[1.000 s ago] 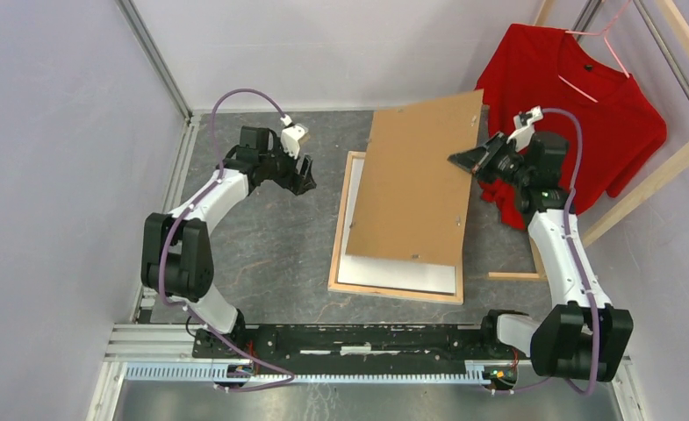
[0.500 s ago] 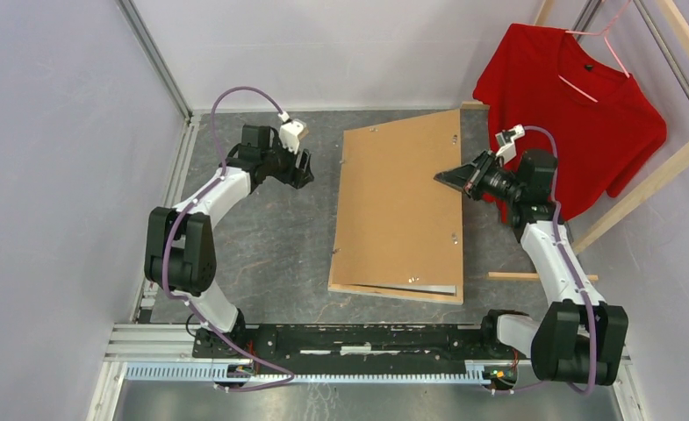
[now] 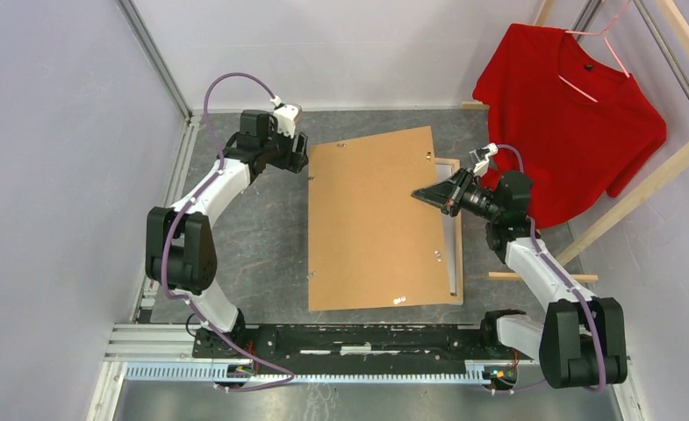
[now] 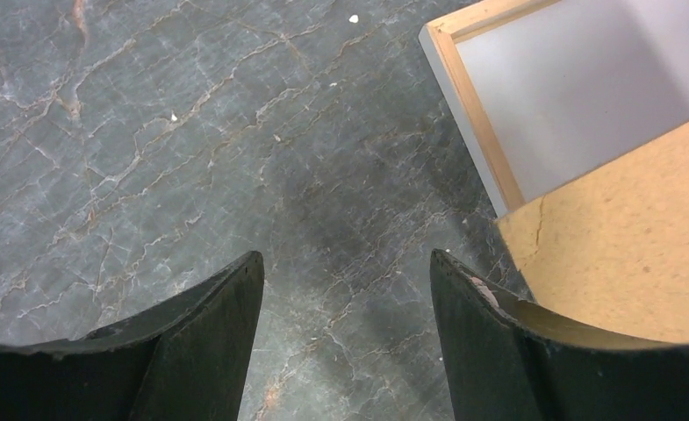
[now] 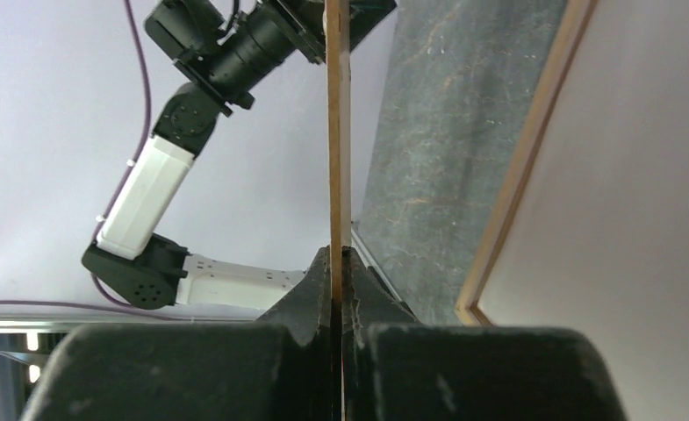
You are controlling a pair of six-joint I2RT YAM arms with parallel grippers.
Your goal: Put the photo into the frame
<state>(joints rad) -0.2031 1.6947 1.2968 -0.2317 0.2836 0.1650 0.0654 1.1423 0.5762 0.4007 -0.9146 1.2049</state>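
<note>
The frame lies with its light-wood reverse up; only its right rail (image 3: 454,230) shows past the brown hardboard sheet (image 3: 371,228). My right gripper (image 3: 421,195) is shut on the sheet's right edge (image 5: 337,132) and holds it tilted over the frame. In the right wrist view the frame's rail (image 5: 525,158) bounds a plain white surface (image 5: 639,219). The left wrist view shows a frame corner (image 4: 463,79) with the same white inside (image 4: 604,88). I cannot tell whether that is the photo's reverse; no printed side shows. My left gripper (image 3: 298,154) is open and empty over the table by the sheet's far left corner (image 4: 621,237).
A red T-shirt (image 3: 577,96) hangs on a pink hanger from a bare-wood rack (image 3: 648,175) at the back right. A wood foot of the rack lies on the table right of the frame. Enclosure walls stand left and behind; the arm rail (image 3: 358,338) runs along the front.
My right gripper has moved left and nearer with the hardboard, swinging the sheet leftward and uncovering the frame's right rail. My left gripper has drawn back a little toward the far left.
</note>
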